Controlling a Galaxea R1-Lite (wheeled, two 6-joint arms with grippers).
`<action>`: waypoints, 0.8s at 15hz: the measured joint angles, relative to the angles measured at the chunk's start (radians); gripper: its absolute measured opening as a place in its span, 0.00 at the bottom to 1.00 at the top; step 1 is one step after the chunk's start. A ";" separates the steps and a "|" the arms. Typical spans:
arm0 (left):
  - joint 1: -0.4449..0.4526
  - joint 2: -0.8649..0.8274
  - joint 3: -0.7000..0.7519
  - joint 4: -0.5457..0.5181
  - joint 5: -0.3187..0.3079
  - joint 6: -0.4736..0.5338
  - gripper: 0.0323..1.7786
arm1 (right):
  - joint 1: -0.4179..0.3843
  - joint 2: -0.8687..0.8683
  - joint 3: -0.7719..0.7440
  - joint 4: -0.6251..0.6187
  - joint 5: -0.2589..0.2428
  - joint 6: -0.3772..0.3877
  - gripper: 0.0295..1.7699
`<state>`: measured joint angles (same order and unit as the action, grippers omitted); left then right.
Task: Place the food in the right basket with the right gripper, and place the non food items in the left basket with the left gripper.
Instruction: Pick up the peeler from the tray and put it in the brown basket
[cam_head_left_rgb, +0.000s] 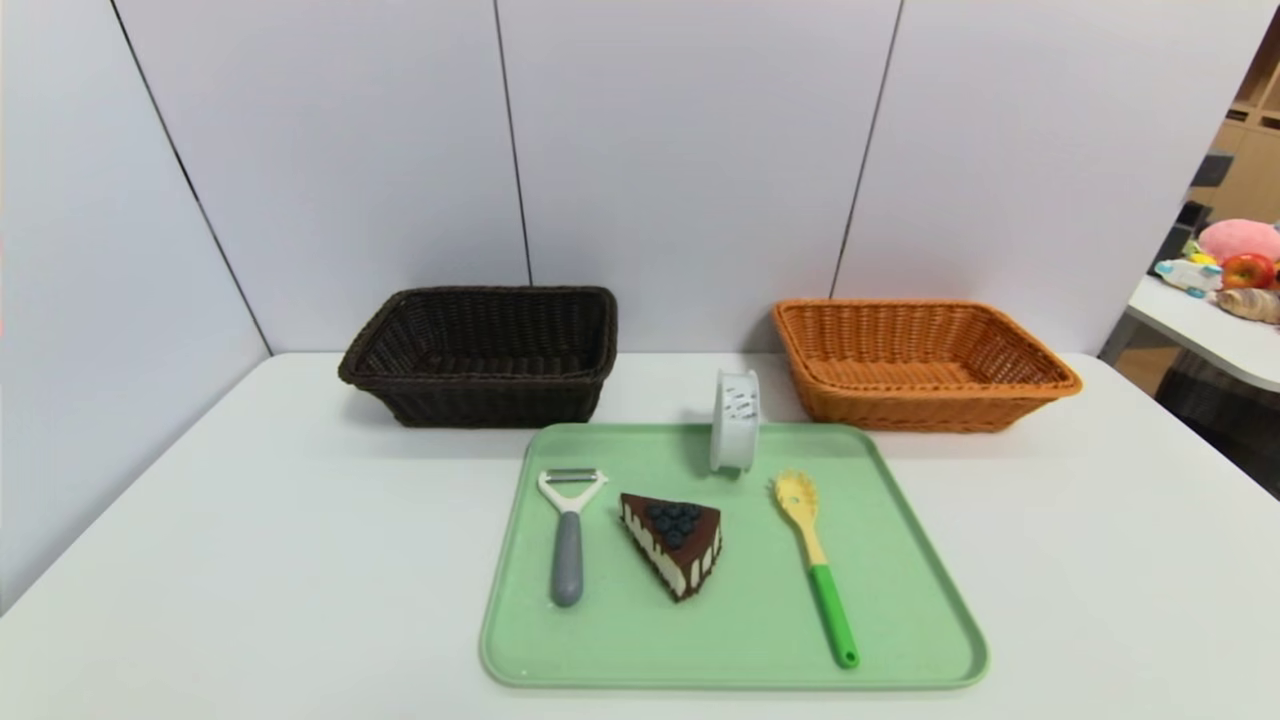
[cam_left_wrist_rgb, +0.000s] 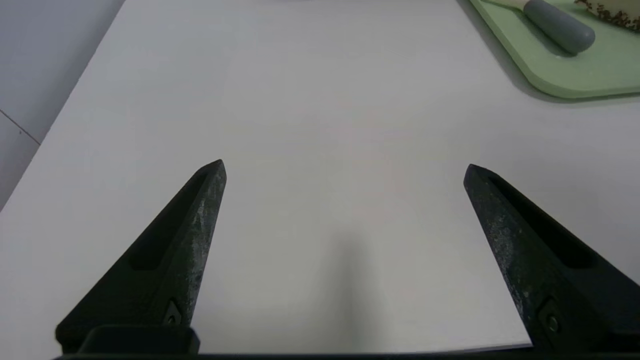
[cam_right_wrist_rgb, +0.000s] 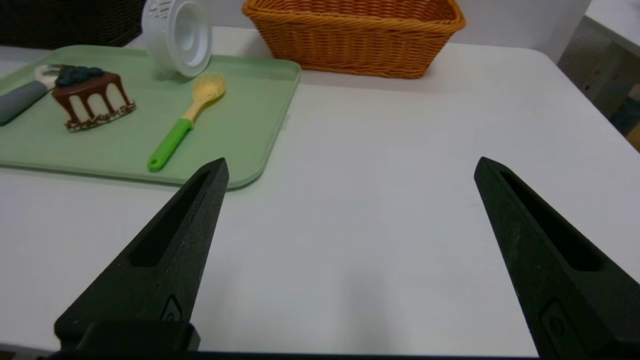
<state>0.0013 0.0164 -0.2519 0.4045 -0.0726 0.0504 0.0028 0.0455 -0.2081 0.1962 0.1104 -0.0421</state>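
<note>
- Table (cam_head_left_rgb: 200, 560): smooth white top, carrying everything listed below.
- Tray (cam_head_left_rgb: 900, 590): flat mint-green plastic with rounded corners and a low lip, lying at the table's centre.
- Cake (cam_head_left_rgb: 675, 540): a wedge with glossy brown icing dripping over white sides and dark berries on top, sitting mid-tray.
- Peeler (cam_head_left_rgb: 567, 530): white Y-shaped head on a grey rounded handle, lying at 9 o'clock of the cake; in the left wrist view only the handle end is showing.
- Spoon (cam_head_left_rgb: 815, 560): pronged yellow head on a green handle, lying at 3 o'clock of the cake.
- Reel (cam_head_left_rgb: 735, 420): white round plastic piece standing on edge at the tray's 12 o'clock rim; its markings are too small to read.
- Dark basket (cam_head_left_rgb: 485, 355): brown woven wicker, rectangular, sitting at 11 o'clock of the tray.
- Orange basket (cam_head_left_rgb: 915, 365): woven wicker, rectangular, sitting at 1 o'clock of the tray.
- Left gripper (cam_left_wrist_rgb: 345, 167): black tapered fingers standing wide apart over bare table, holding nothing.
- Right gripper (cam_right_wrist_rgb: 350, 165): matching black fingers standing wide apart, holding nothing, with the tray's corner just beyond one finger.
- Both arms are lying outside the head view.
</note>
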 joint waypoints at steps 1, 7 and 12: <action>0.000 0.018 -0.029 0.030 -0.002 0.000 0.95 | 0.001 0.030 -0.030 0.016 0.008 0.000 0.96; 0.000 0.269 -0.190 0.098 -0.029 -0.026 0.95 | 0.010 0.298 -0.186 0.035 0.029 0.004 0.96; 0.000 0.563 -0.352 0.077 -0.136 -0.050 0.95 | 0.012 0.561 -0.314 0.037 0.093 0.001 0.96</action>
<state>0.0017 0.5796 -0.6043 0.4815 -0.2081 0.0000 0.0147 0.6070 -0.5223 0.2328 0.2038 -0.0413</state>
